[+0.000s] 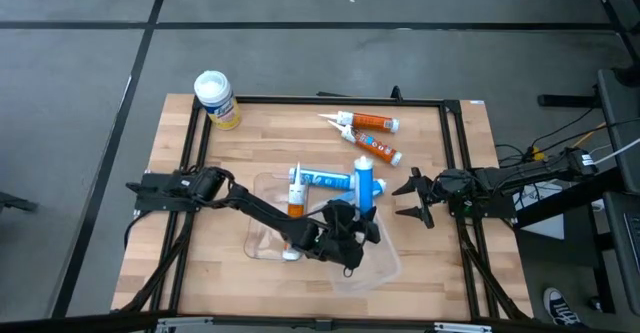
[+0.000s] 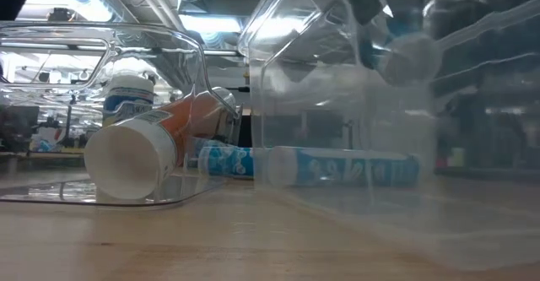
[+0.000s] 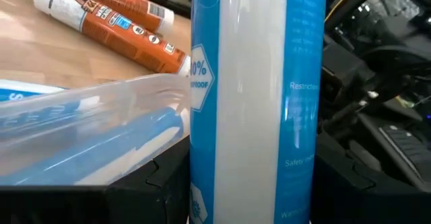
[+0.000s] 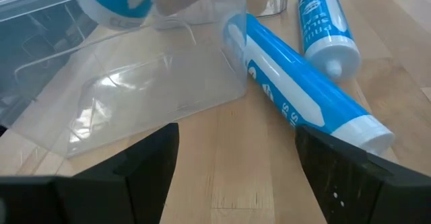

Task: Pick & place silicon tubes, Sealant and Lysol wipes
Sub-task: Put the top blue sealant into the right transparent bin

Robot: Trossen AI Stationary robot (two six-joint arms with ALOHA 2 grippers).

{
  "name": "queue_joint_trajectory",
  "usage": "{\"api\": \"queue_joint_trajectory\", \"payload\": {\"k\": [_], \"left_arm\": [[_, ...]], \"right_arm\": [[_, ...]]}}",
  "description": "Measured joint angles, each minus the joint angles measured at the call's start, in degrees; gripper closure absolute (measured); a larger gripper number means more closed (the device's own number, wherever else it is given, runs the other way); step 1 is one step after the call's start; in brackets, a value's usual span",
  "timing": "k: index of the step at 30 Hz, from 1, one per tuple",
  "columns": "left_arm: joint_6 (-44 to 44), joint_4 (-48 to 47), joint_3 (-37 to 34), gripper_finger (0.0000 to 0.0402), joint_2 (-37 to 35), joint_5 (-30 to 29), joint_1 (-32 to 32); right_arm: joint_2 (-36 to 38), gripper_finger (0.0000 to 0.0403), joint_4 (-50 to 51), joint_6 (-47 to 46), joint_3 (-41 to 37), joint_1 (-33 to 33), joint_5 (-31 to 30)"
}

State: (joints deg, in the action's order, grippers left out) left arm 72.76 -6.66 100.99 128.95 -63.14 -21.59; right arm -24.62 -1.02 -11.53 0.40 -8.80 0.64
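One tube in hand: the left jaws [image 1: 345, 235] are clenching a blue tube [image 3: 256, 103], its long axis running straight across the gap between them.
Drop target: the clear bin [image 4: 135, 83] is sitting just under and beside the left jaws, tilted; I am judging the held tube is going down into it next, and the bin looks to be holding nothing yet.
Second container: the clear tray [image 1: 262, 198], just beyond the left jaws towards that arm's base, is holding one orange tube [image 1: 296, 203].
Loose blue tubes: two [image 4: 310, 96] [image 4: 326, 22] are lying flat on the counter [image 1: 200, 243] just behind the held tube and the left jaws, outside both containers.
Right jaws [image 1: 415, 198]: standing released, gripping nothing, waiting close to the nearer loose blue tube.
Loose orange tubes: two [image 1: 368, 123] [image 1: 377, 153] are lying farther out, past the blue ones.
Lysol wipes [image 1: 215, 98]: standing upright at the counter's corner, well apart from both jaws, on the left arm's side.
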Motion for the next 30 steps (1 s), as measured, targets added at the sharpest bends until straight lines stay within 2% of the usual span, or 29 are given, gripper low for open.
{"api": "queue_joint_trajectory", "payload": {"k": [7,12,17,23,30], "left_arm": [[1.73,-0.04,0.0,0.019,0.15,3.56,1.16],[3.48,1.18,0.01,0.016,1.2,4.27,1.49],[6.0,3.02,0.02,0.0169,2.48,6.72,1.47],[6.44,3.81,-0.04,0.0181,2.6,6.84,1.47],[7.47,3.87,-0.04,0.0157,2.6,6.33,1.47]], "right_arm": [[0.0,0.0105,0.0,0.02,0.0,0.0,0.0],[0.02,0.0105,0.0,0.02,0.0,0.0,0.0],[0.01,0.0105,0.0,0.02,0.0,-0.01,0.0],[0.02,0.0105,0.0,0.02,0.0,0.0,0.0],[0.02,0.0105,0.0,0.02,0.0,0.0,0.0]]}}
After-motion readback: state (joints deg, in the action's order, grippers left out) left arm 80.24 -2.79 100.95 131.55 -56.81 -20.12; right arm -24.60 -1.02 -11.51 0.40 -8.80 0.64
